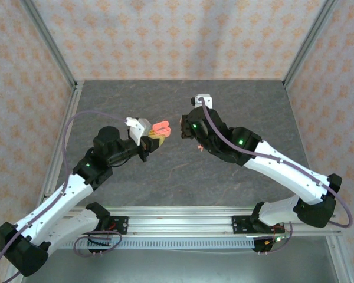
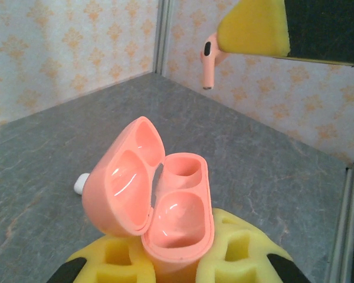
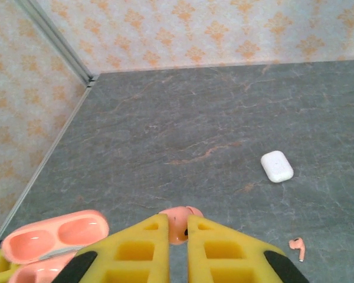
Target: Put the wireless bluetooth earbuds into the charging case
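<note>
My left gripper (image 2: 177, 259) is shut on the base of an open coral charging case (image 2: 180, 206). The case stands upright, its lid (image 2: 121, 180) swung to the left and both sockets bare. A coral earbud (image 3: 178, 223) is pinched in my right gripper (image 3: 177, 229). In the left wrist view this earbud (image 2: 209, 62) hangs stem down from the right gripper's yellow finger (image 2: 253, 26), above and behind the case. In the top view the two grippers (image 1: 152, 137) (image 1: 186, 127) face each other closely at mid-table. Another coral earbud (image 3: 297, 247) lies on the table.
A closed white charging case (image 3: 277, 165) lies on the grey table (image 3: 212, 118) beyond the right gripper. A small white object (image 2: 81, 184) peeks out from behind the coral lid. Patterned walls and aluminium posts (image 1: 53, 53) enclose the table.
</note>
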You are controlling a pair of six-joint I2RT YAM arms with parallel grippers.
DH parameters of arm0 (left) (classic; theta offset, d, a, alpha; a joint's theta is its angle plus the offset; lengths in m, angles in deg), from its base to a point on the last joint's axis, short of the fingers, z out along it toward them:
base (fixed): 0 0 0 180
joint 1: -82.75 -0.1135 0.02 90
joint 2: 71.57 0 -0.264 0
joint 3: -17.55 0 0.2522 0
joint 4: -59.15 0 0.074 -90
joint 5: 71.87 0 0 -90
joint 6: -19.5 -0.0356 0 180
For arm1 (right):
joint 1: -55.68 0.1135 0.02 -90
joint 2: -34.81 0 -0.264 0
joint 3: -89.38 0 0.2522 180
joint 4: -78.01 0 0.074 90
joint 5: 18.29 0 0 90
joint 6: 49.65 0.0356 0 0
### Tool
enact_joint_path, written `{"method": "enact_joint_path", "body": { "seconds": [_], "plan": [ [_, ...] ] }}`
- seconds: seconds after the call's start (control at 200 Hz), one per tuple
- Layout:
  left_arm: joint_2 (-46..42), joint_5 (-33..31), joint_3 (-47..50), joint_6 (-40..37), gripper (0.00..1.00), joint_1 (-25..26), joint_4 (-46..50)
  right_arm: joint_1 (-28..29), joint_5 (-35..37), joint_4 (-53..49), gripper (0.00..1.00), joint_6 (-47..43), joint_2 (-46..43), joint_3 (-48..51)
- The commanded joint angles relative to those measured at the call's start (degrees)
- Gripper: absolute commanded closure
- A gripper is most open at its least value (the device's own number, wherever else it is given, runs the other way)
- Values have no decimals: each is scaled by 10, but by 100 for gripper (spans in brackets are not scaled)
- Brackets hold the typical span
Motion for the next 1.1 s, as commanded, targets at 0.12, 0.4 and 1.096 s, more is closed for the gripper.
{"method": "enact_joint_path", "body": {
  "seconds": [0.12, 0.4, 1.096],
  "plan": [
    [-50, -44, 7, -16, 100, 3, 56, -61, -91, -80, 87, 86, 35, 7],
    [-100, -65, 41, -13, 100, 4, 93, -104, -233, -96, 87, 112, 130, 39],
    [-162, -97, 73, -22, 100, 2, 138, -133, -303, -110, 83, 70, 388, 44]
  ]
}}
